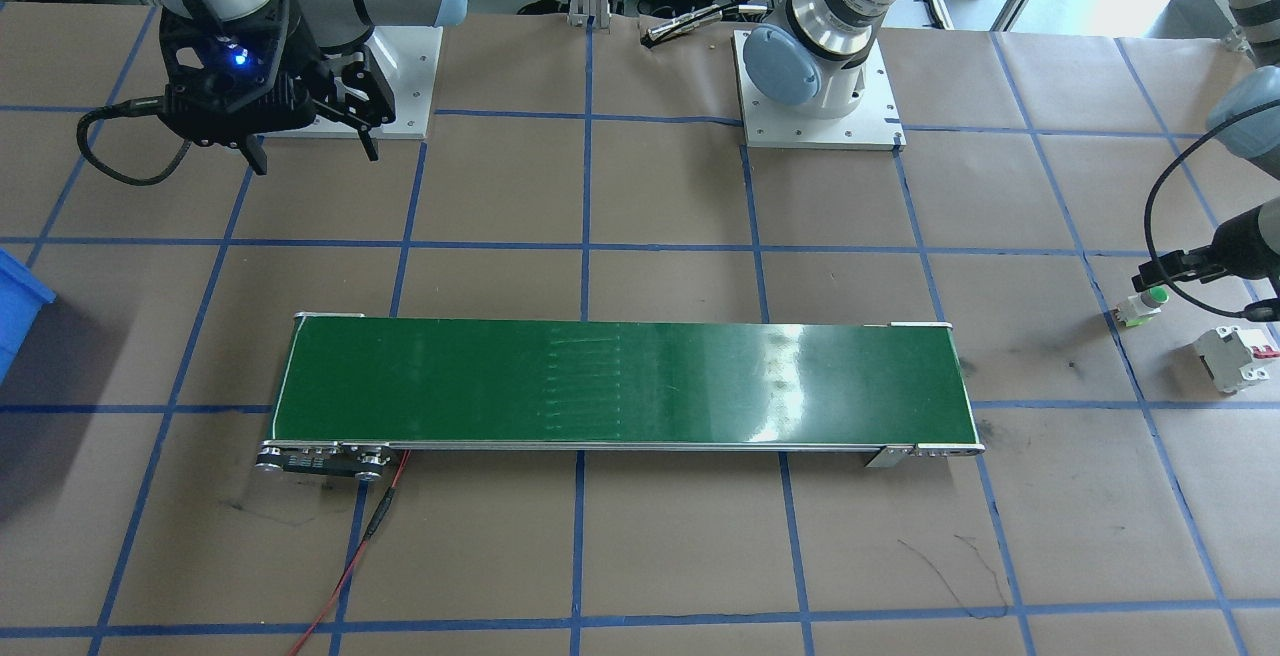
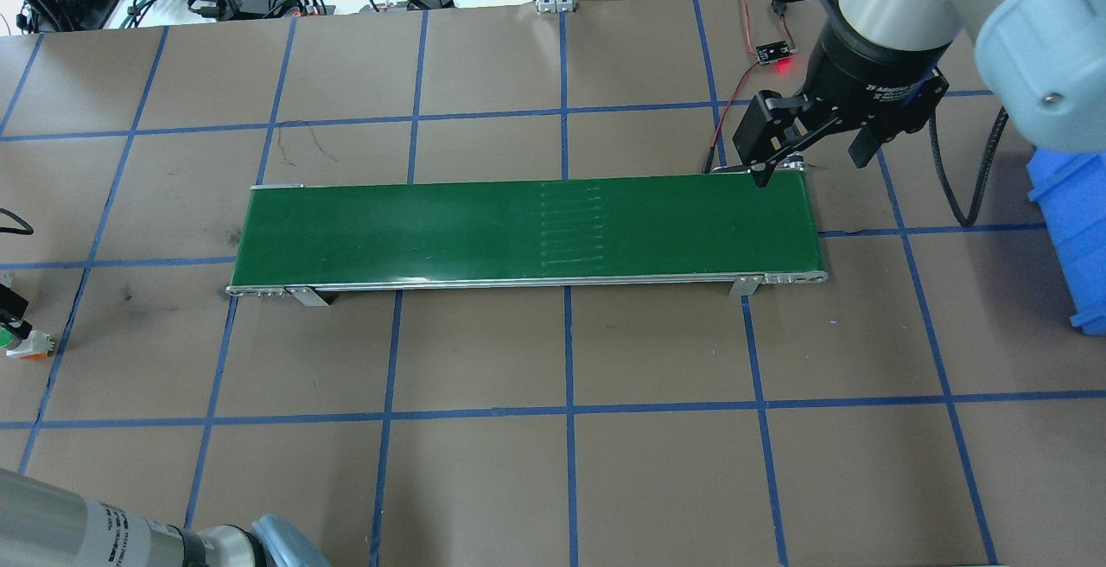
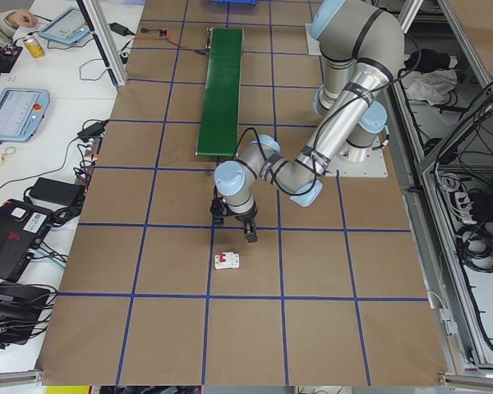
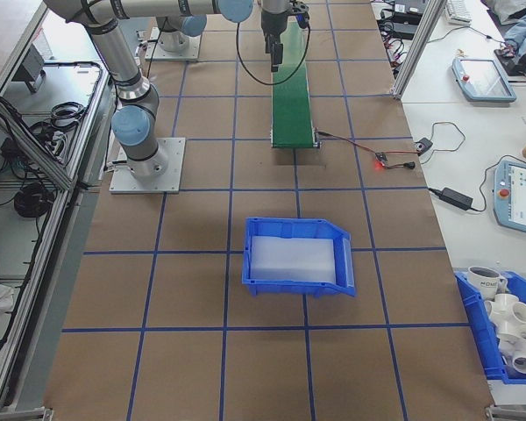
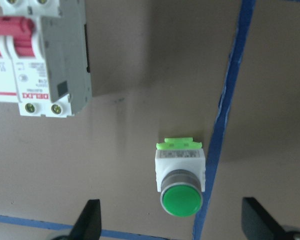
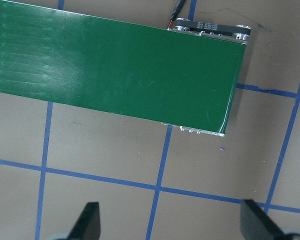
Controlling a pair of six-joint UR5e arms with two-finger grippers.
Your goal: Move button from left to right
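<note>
Below the left gripper (image 5: 170,227), between its two spread fingertips (image 5: 90,220), the button (image 5: 181,177) lies on the table (image 5: 140,165). Its round green cap points toward the gripper and its white body, with a light green tab at the back, points away. The gripper is released and wide; neither fingertip touches the button, and the button sits nearer to the finger on the view's right than to the other one. A blue tape line (image 5: 225,125) runs just beside the button on that same side.

Farther from the gripper, on the other side, stands a white circuit breaker (image 5: 37,55) with a red lever, apart from the button. From the front-facing camera the same gripper (image 1: 1165,271) hangs just above the button (image 1: 1143,306), with the circuit breaker (image 1: 1237,358) near it.

The right gripper (image 2: 808,161) is well apart from the button, above the far end of the green conveyor belt (image 2: 518,234). Its fingers are spread and hold nothing; in its wrist view the fingertips (image 6: 90,220) frame only the belt end (image 6: 140,70) and the taped table. A blue bin (image 4: 298,256) stands on the table beyond that end of the belt.
</note>
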